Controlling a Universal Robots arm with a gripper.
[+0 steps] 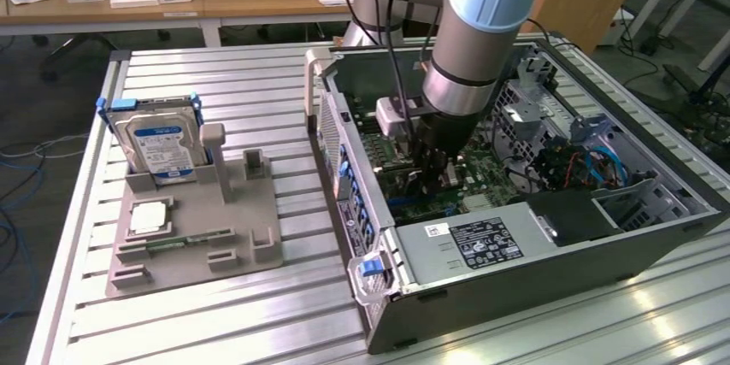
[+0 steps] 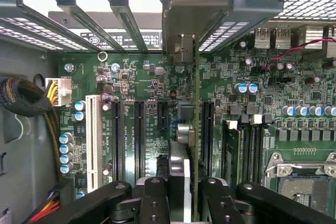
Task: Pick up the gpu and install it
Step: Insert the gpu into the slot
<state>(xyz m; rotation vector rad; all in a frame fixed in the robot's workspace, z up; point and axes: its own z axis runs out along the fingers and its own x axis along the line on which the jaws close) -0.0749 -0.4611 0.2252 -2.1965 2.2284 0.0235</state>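
With my hand [image 2: 185, 195] clamped on the gpu [image 2: 190, 129] edge-on, I hold it upright over the motherboard [image 2: 142, 85] slots for seating.

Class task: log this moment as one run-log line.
gripper: shut on gpu | place: inside computer case, over motherboard slots | hard drive: in holder

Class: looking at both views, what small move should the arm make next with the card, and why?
Probably a slow, straight push down. The hand grips the gpu edge-on above the motherboard, its metal bracket already at the rear slots of the open computer case. Whether the card is fully seated cannot be told.
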